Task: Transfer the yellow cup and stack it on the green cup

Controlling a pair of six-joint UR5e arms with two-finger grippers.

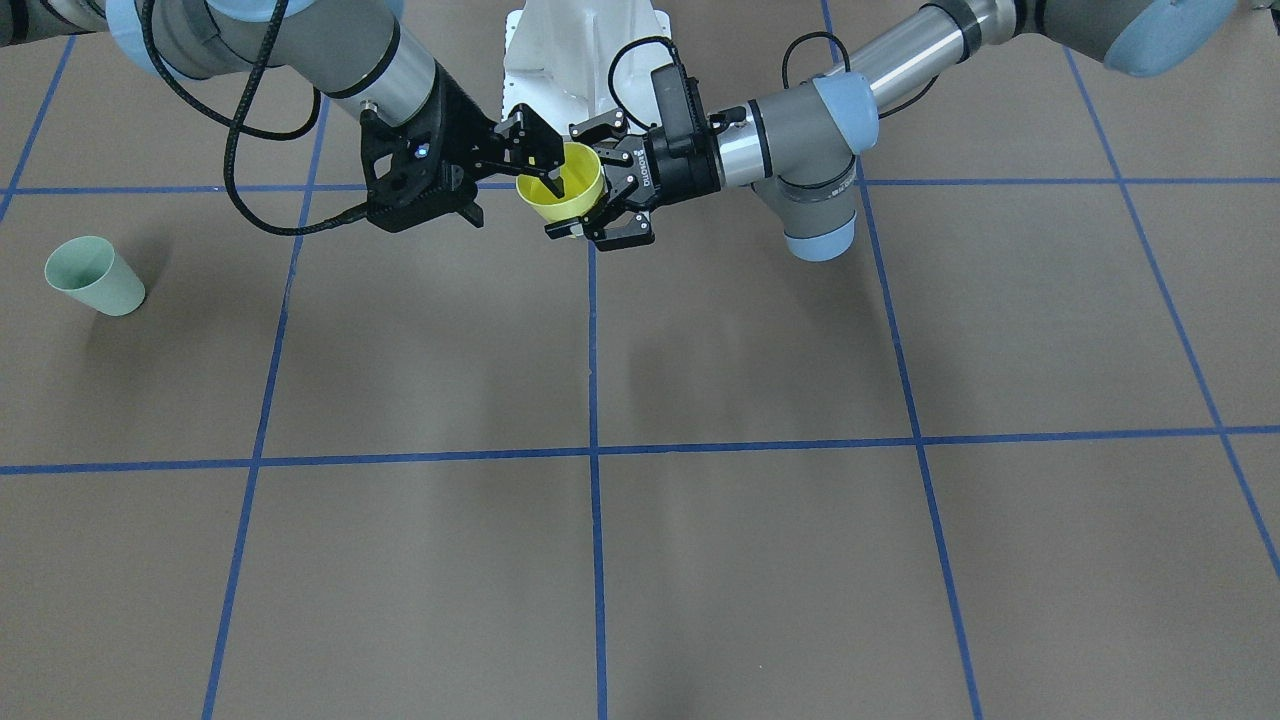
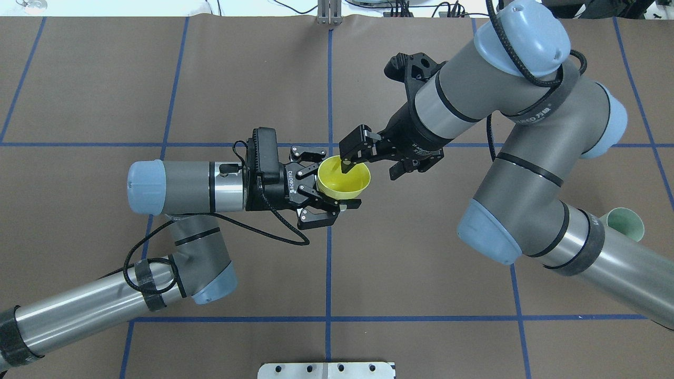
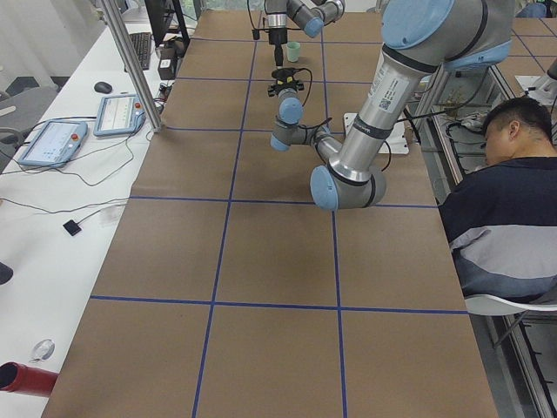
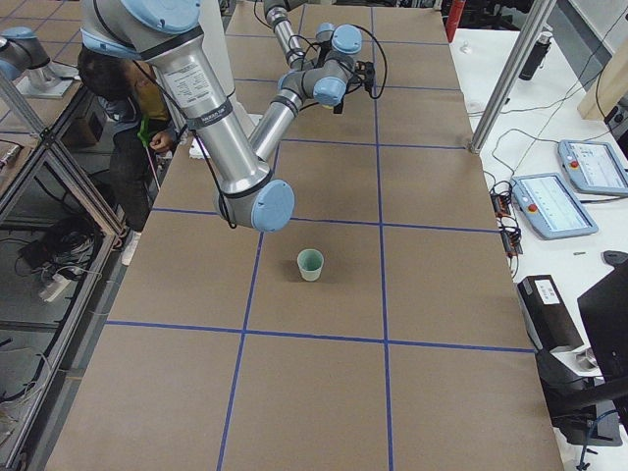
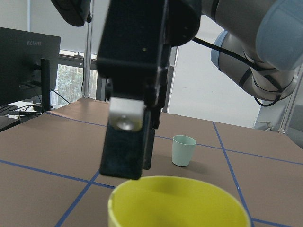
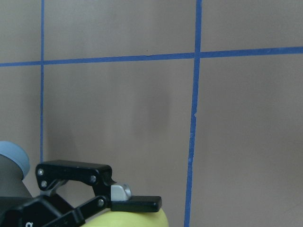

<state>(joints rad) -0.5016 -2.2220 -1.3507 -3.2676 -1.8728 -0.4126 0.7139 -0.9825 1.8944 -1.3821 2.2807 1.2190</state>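
The big brown table point(image 1: 750, 560) has blue tape lines point(image 1: 593, 400) that make squares. Two grey arms reach in over it. The left arm point(image 2: 179, 187) and the right arm point(image 2: 521, 173) meet near the middle, so the two hands are tip to tip.

The left hand point(image 2: 333, 184) is closed on the sides of the yellow cup point(image 2: 345, 181). It holds the cup up off the table with the mouth up. The cup sits right between this hand's fingertips.

The right hand point(image 2: 371, 169) is wide open. It comes down over the cup's rim, on the side away from the left hand. One of its fingers point(image 2: 346, 166) hovers just above the cup's mouth and the other hangs outside. The cup's rim is still just below them, and they do not pinch it.

The green cup point(image 1: 95, 275) stands upright on the table. It is well apart from both hands, far out past the right hand on the right arm's side.
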